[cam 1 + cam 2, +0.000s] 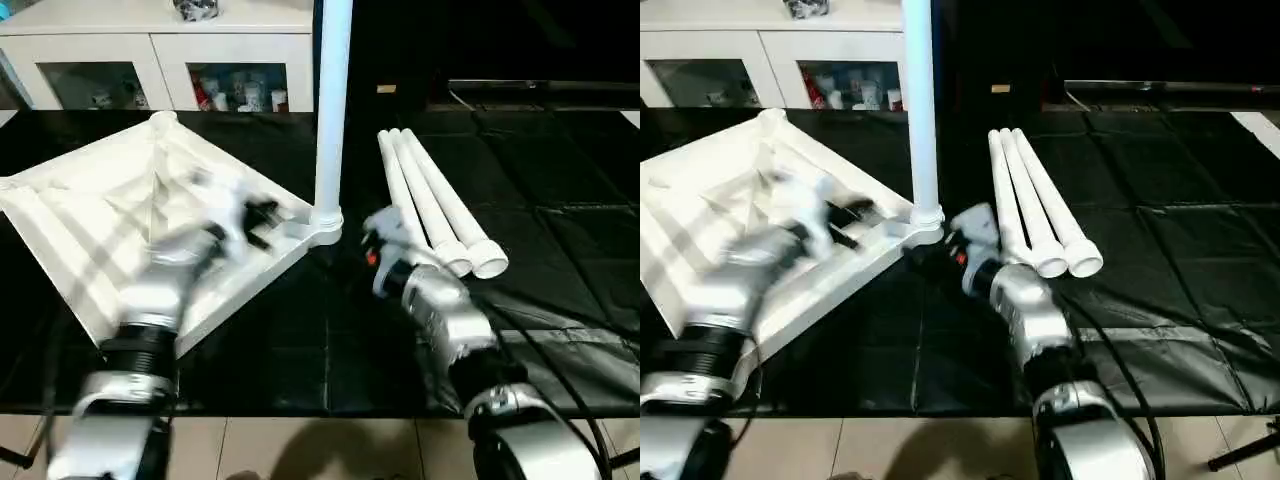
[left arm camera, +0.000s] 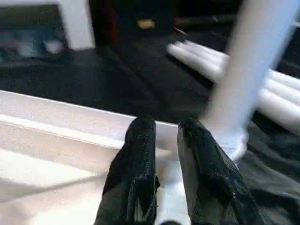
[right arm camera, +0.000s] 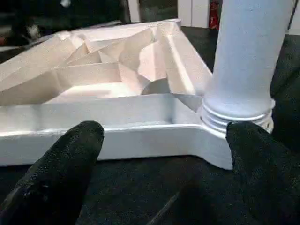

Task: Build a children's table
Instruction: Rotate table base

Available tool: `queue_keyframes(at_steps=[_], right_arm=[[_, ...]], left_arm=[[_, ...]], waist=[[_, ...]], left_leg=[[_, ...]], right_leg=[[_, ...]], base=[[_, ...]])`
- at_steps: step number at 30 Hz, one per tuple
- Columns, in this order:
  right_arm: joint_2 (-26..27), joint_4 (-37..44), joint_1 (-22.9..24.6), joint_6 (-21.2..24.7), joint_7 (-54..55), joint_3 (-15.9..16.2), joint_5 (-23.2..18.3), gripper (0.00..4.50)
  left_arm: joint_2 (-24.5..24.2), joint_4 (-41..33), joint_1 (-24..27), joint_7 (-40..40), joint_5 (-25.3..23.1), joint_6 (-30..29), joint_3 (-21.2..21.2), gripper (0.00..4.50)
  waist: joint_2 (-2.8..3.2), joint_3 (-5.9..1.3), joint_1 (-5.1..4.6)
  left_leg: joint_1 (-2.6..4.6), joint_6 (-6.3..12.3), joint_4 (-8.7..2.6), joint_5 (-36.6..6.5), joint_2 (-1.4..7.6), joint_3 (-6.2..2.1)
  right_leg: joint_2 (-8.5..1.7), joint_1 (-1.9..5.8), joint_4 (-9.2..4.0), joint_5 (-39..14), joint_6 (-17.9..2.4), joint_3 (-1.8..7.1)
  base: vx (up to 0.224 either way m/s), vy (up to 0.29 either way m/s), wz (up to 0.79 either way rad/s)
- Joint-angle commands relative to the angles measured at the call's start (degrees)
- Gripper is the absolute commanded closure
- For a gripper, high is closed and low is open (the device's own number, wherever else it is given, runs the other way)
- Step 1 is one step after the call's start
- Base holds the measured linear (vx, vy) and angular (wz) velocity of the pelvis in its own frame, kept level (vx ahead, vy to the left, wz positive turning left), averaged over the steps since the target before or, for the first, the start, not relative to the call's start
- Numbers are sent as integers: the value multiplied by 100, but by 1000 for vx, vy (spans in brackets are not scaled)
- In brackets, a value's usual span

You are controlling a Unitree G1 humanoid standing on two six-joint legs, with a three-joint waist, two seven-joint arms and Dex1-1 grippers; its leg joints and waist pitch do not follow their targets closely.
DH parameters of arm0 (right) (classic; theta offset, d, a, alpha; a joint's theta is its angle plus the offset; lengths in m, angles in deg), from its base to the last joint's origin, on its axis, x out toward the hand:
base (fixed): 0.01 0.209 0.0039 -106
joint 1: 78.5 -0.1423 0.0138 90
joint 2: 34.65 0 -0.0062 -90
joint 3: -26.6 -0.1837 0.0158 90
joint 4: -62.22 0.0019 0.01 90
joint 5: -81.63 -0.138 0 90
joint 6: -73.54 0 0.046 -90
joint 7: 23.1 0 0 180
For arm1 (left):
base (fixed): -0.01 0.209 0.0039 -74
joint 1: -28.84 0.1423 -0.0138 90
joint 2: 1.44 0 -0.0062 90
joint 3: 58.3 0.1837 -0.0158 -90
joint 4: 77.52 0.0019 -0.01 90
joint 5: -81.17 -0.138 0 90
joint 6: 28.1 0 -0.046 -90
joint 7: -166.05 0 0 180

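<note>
one leg [image 1: 331, 110] stands upright in the right corner socket of the upturned top [image 1: 100, 215], which lies on the black mat at the left. nearest, the right gripper [image 3: 164, 154] has its fingers spread wide just short of that socket, holding nothing. the left gripper [image 2: 166, 136], fingers a narrow gap apart and empty, hovers over the top's rim. beyond, three loose legs [image 1: 435, 205] lie side by side. next, i'd judge: close in with the right gripper on the corner at the standing leg's foot and move the left to the top's near corner.
</note>
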Motion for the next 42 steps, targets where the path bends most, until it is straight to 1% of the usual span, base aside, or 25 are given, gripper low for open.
queue_keyframes(at_steps=[1, 2, 3, 5, 6, 7, 8, 10, 11, 14, 15, 17, 18, 21, 22, 23, 24, 25, 26, 29, 33, 35, 36, 40, 42], right_arm=[[100, 172, 9, -51, 110, -98, -159, 0], [106, 177, 9, -46, 115, -100, -159, 0], [143, 205, 9, -12, 146, -109, -164, 0], [208, 269, 24, 50, 288, -65, -91, 0], [287, 358, 53, 276, 141, -40, -241, 0], [196, 378, 104, 87, 65, 250, 40, 0], [120, 386, 140, -65, 22, 464, 263, 0], [106, 368, 162, 98, 144, 581, 438, 0], [116, 345, 146, 175, 250, 571, 471, 0], [63, 262, 87, 544, 508, 705, 719, 0], [82, 188, 73, 697, 558, 716, 739, 0], [100, 163, 66, 712, 555, 702, 719, 0], [92, 133, 54, 542, 594, 771, 815, 0], [116, 139, 41, 548, 669, 830, 864, 0], [132, 148, 38, 604, 692, 836, 842, 0], [153, 130, 16, 654, 714, 866, 841, 0], [153, 130, 16, 654, 714, 866, 841, 0], [162, 105, 1, 663, 736, 884, 866, 0], [194, 58, -37, 727, 788, 902, 902, 0], [261, -63, -119, 870, 928, 852, 902, 0], [376, -355, -292, 882, 1151, 758, 877, 0], [453, -554, -434, 936, 1325, 722, 872, 0], [467, -610, -474, 928, 1392, 729, 893, 0], [536, -850, -640, 925, 1527, 704, 889, 0], [586, -994, -762, 910, 1559, 669, 853, 0]], left_arm=[[-332, -352, 179, -97, -209, -47, -61, 354], [-361, -380, 195, -97, -227, -56, -60, 354], [-537, -550, 290, -94, -332, -110, -54, 354], [-925, -993, 544, -3, -486, -356, -84, 354], [-1231, -1341, 765, 53, -573, -649, -166, 354], [-1505, -1501, 950, 121, -680, -818, -222, 354], [-1683, -1590, 1069, 165, -751, -916, -252, 354], [-2084, -1702, 1333, 163, -925, -1100, -371, 354], [-2174, -1705, 1386, 157, -968, -1129, -401, 354], [-2468, -1688, 1565, 126, -1080, -1186, -458, 354], [-2675, -1520, 1729, 58, -1192, -1174, -485, 354], [-2731, -1466, 1778, 42, -1224, -1180, -491, 354], [-2769, -1460, 1859, 53, -1227, -1189, -471, 354], [-2746, -1541, 2006, 165, -1078, -1369, -429, 354], [-2768, -1531, 2064, 194, -1105, -1385, -365, 372], [-2805, -1507, 2158, 199, -1174, -1656, -256, 383], [-2805, -1507, 2158, 199, -1174, -1656, -256, 383], [-2842, -1490, 2201, 198, -1258, -1746, -194, 394], [-2887, -1433, 2253, 209, -1348, -1746, -113, 401], [-2862, -1539, 2240, 383, -1228, -1984, -23, 428], [-2905, -1615, 2324, 595, -1135, -2111, 118, 444], [-3001, -1854, 2474, 970, -977, -2244, 282, 444], [-3028, -1970, 2532, 1087, -904, -2312, 323, 444], [-3172, -2449, 2753, 1675, -577, -2480, 550, 444], [-3270, -2809, 2910, 2135, -308, -2536, 711, 444]], waist=[[-60, -447, 13], [-14, -444, 20], [7, -444, 22], [2, -443, 23], [-16, -436, 18], [9, -429, 12], [2, -411, 14], [-21, -406, 10], [8, -390, 3], [0, -373, 30], [25, -367, 42], [25, -363, 32], [32, -370, 40], [43, -374, 45], [70, -380, 48], [40, -381, 34], [101, -382, 38], [73, -386, 21], [113, -385, 24], [99, -381, 11], [119, -377, 6], [122, -380, 11], [96, -375, 9], [111, -367, 13], [113, -353, 3]], left_leg=[[-21, 363, -352, -768, 67, 34], [-7, 349, -358, -758, 73, 26], [18, 337, -352, -775, 79, 34], [6, 261, -374, -783, 102, 20], [4, 263, -376, -779, 89, 28], [21, 244, -379, -844, 96, 25], [19, 218, -382, -866, 91, 33], [41, 171, -388, -954, 77, 41], [40, 136, -408, -1047, 72, 38], [87, 12, -428, -1289, 76, 25], [96, -17, -435, -1438, 76, 18], [86, -49, -458, -1577, 75, 5], [119, -81, -454, -1674, 81, 2], [106, -132, -460, -1679, 77, -7], [94, -130, -458, -1669, 73, -16], [82, -127, -461, -1657, 70, -16], [83, -137, -456, -1671, 65, -24], [83, -127, -458, -1666, 65, -22], [83, -130, -455, -1684, 64, -30], [93, -159, -458, -1742, 59, -37], [99, -204, -461, -1877, 61, -50], [103, -219, -467, -1852, 69, -58], [101, -208, -473, -1859, 68, -50], [106, -230, -471, -1882, 69, -40], [103, -229, -482, -1990, 67, -42]], right_leg=[[-400, 437, -385, -727, -1195, 244], [-400, 420, -382, -823, -1149, 242], [-400, 395, -389, -849, -1148, 246], [-415, 411, -355, -834, -1160, 254], [-395, 398, -364, -836, -1157, 248], [-396, 392, -355, -851, -1166, 254], [-379, 368, -363, -888, -1146, 247], [-366, 356, -380, -986, -1100, 252], [-359, 340, -398, -1101, -1083, 260], [-353, 310, -411, -1301, -1058, 272], [-365, 296, -423, -1393, -1035, 282], [-369, 309, -431, -1493, -992, 281], [-374, 292, -443, -1510, -973, 285], [-380, 304, -422, -1352, -1036, 289], [-385, 321, -415, -1275, -1055, 292], [-378, 335, -410, -1211, -1063, 291], [-381, 333, -398, -1193, -1071, 292], [-378, 339, -408, -1167, -1081, 289], [-380, 338, -405, -1160, -1097, 288], [-376, 339, -412, -1154, -1167, 285], [-385, 332, -406, -1221, -1187, 289], [-393, 332, -388, -1156, -1231, 291], [-382, 334, -399, -1162, -1236, 289], [-385, 320, -387, -1137, -1266, 294], [-384, 317, -397, -1300, -1239, 296]], base=[[0, 0, 0], [0, 0, 0], [0, 0, 0], [0, 0, 0], [0, 0, 0], [0, 0, 0], [0, 0, 0], [0, 0, 0], [0, 0, 0], [0, 0, 0], [0, 0, 0], [0, 0, 0], [0, 0, 0], [0, 0, 0], [0, 0, 0], [0, 0, 0], [0, 0, 0], [0, 0, 0], [0, 0, 0], [0, 0, 0], [0, 0, 0], [0, 0, 0], [0, 0, 0], [0, 0, 0], [0, 0, 0]])
